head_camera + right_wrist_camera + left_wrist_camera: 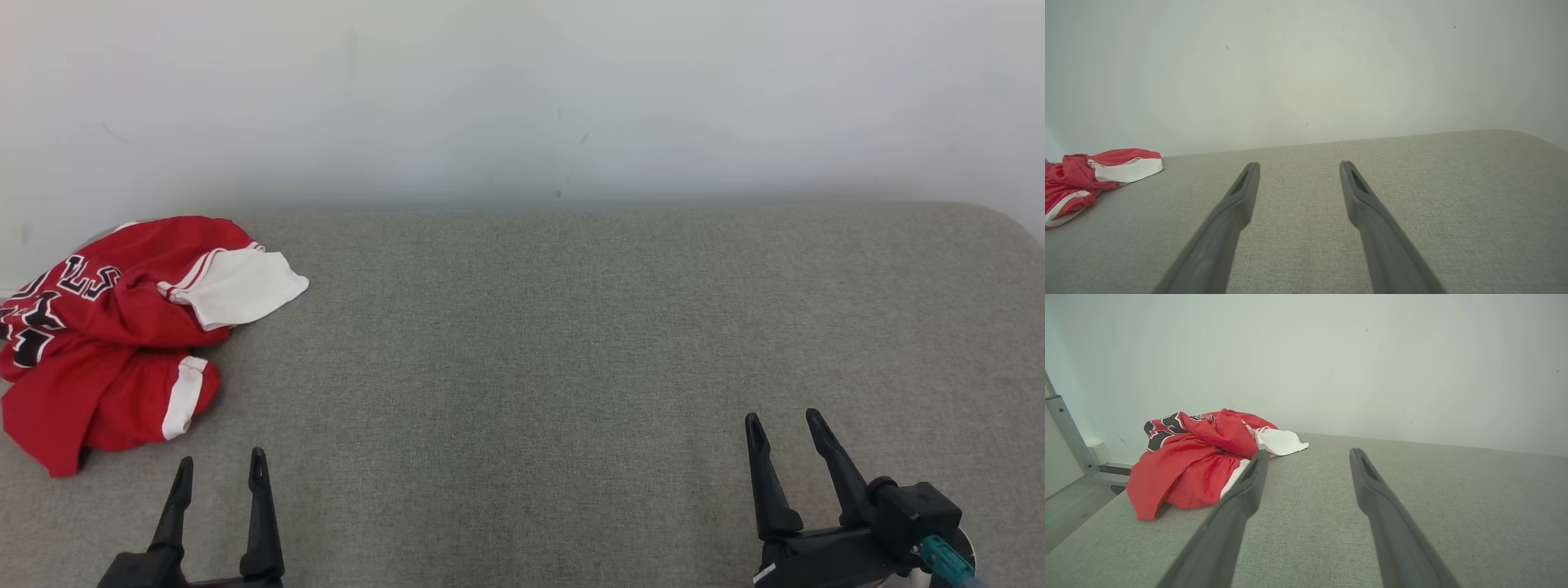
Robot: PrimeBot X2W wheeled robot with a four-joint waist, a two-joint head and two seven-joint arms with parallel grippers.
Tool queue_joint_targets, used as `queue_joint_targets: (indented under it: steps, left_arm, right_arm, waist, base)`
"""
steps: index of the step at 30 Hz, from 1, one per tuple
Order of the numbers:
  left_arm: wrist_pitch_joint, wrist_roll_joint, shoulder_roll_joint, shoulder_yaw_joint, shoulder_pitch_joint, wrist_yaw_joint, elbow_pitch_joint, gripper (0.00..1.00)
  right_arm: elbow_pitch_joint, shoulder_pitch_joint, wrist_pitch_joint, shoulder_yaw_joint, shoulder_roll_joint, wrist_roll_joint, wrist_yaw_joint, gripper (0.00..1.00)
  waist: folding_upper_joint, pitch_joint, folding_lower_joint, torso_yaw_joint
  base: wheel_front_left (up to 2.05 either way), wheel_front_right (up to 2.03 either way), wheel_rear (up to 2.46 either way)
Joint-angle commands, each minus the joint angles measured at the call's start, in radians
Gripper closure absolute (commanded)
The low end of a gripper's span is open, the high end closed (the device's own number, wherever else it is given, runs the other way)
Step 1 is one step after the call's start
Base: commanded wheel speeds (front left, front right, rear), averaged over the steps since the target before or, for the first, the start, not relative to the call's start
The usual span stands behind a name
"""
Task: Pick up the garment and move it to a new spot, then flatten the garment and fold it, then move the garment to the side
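Likely a lab or test bay, not a home. Grey cloth-covered table (571,343) set against a bare, scuffed white wall (522,98). Perforated metal frame strut (1067,428) past table's left end.

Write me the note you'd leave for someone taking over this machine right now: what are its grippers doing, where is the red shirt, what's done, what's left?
Left gripper: open, empty, just short of the red jersey, not touching it.
Right gripper: open, empty, over a bare stretch of the grey padded table, far from the jersey.
Jersey: crumpled in a heap at the table's left end, close to the wall.
Done: nothing yet.
Left: pick the jersey up, move it to a new spot, flatten it, fold it, move it aside.
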Motion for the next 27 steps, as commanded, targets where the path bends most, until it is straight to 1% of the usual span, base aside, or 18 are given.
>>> queue_joint_targets:
  steps: [1, 11, 17, 22, 27]
  left_arm:
    - [-0.009, 0.022, 0.005, 0.001, 0.009, 0.004, -0.009, 0.00]
    - [-0.028, 0.073, 0.006, 0.012, 0.015, 0.014, 0.002, 0.00]
    - [-0.038, 0.092, 0.005, 0.011, 0.017, 0.009, 0.010, 0.00]
    - [-0.033, 0.100, 0.004, 0.008, 0.019, 0.006, 0.008, 0.00]
    - [-0.026, 0.075, 0.005, 0.011, 0.018, 0.003, 0.005, 0.00]
  right_arm:
    - [-0.009, 0.006, -0.009, 0.001, -0.003, -0.022, -0.002, 0.00]
    - [-0.026, 0.013, -0.018, -0.023, -0.003, -0.073, -0.002, 0.00]
    - [-0.039, 0.022, -0.020, -0.028, -0.003, -0.083, -0.002, 0.00]
    - [-0.045, 0.023, -0.017, -0.030, -0.003, -0.068, -0.002, 0.00]
    - [-0.041, 0.023, -0.011, -0.036, -0.003, -0.026, -0.002, 0.00]
  waist:
    - [-0.0001, 0.000, 0.0000, 0.001]
    - [-0.0001, -0.004, 0.0000, 0.004]
    - [-0.0001, -0.004, 0.0000, 0.004]
    - [-0.0001, -0.002, 0.0000, 0.004]
    - [-0.0001, -0.001, 0.0000, 0.003]
  base:
    - [0.00, 0.00, 0.00]
    - [0.00, 0.00, 0.00]
    - [0.00, 0.00, 0.00]
    - [0.00, 0.00, 0.00]
    - [0.00, 0.00, 0.00]
